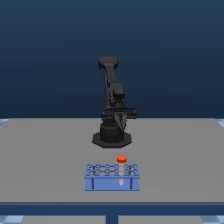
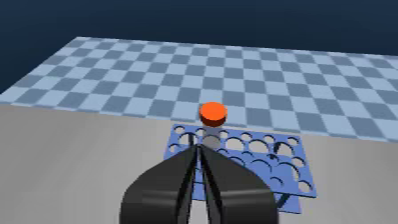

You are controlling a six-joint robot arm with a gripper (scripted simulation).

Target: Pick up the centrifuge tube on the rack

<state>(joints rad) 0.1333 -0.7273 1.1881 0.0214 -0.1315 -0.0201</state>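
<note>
One slim whitish tube with orange-red cap (image 2: 212, 114) stands in a front-row hole of the light-blue perforated rack (image 2: 286, 170) on the grey desk (image 1: 45, 160). Black jaws (image 2: 198, 152) nearly touching, empty, well short of it. Risk: descending without opening them, they'd hit the cap and tip tube or rack.

rack (image 1: 111, 176) on table (image 1: 40, 160), in front of arm base (image 1: 112, 136) | centrifuge tube (image 1: 121, 159) in rack's front row

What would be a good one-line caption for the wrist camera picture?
Gripper, nearly shut, aimed at the orange-capped tube standing in the blue rack.
</note>
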